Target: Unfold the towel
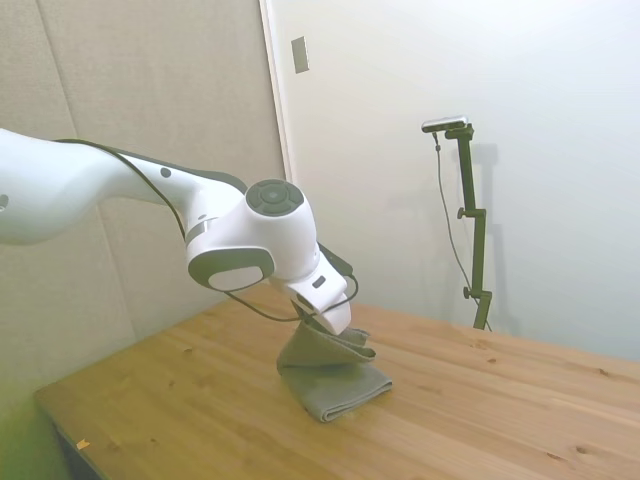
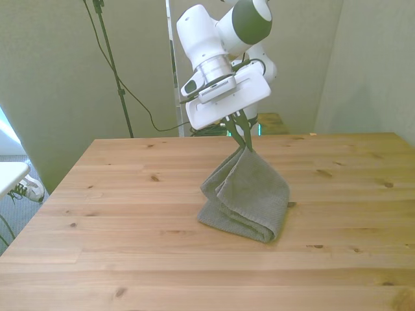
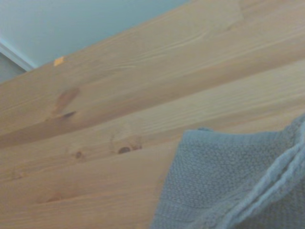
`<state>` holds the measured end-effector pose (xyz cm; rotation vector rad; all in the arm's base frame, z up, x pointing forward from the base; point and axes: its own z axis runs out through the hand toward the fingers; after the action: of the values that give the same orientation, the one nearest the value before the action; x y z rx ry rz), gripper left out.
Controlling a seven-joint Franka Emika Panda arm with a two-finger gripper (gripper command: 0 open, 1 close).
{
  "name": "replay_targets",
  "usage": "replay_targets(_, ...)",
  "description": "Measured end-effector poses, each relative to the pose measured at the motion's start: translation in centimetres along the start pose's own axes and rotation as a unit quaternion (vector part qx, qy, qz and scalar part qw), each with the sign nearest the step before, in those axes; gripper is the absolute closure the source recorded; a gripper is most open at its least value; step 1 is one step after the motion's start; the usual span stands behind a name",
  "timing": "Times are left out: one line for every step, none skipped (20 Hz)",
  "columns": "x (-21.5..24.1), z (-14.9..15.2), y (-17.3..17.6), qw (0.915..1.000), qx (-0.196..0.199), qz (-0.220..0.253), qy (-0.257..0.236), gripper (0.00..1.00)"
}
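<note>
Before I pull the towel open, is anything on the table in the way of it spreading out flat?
Nothing visible is. The gripper is shut on the towel's top corner, with the lower folds resting on the table. In the front and side views the wood all around the towel is bare, so it has room to spread on every side.

— That towel (image 2: 249, 194) looks like soft, matt grey terry cloth, its weave nubbly up close.
— And the table (image 2: 130, 214) is pale planked wood, knotty, with a smooth, faintly satin finish.
— The arm (image 2: 217, 39) has glossy white plastic shells and dark grey matt caps; the gripper (image 2: 243, 144) fingers look dark and matt.
</note>
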<state>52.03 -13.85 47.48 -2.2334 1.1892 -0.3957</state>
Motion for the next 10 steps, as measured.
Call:
replay_targets(-0.2,-0.1,-0.9,1.0000,0.001,-0.003,-0.001,1.00)
replay_targets(-0.5,-0.1,-1.8,1.0000,0.002,-0.006,-0.004,1.00)
replay_targets(-0.7,0.0,-2.7,0.9999,0.002,-0.010,-0.005,1.00)
replay_targets(-0.9,0.1,-3.8,0.9999,0.002,-0.014,-0.007,1.00)
replay_targets(-1.3,0.3,-5.1,0.9998,0.003,-0.020,-0.010,1.00)
replay_targets(-1.6,0.5,-6.5,0.9996,0.003,-0.025,-0.011,1.00)
replay_targets(-2.0,1.0,-8.0,0.9994,0.003,-0.031,-0.012,1.00)
replay_targets(-2.5,1.6,-9.5,0.9992,0.002,-0.037,-0.014,1.00)
replay_targets(-2.9,2.4,-10.8,0.9990,0.000,-0.042,-0.017,1.00)
replay_targets(-3.3,3.6,-12.1,0.9988,-0.001,-0.045,-0.022,1.00)
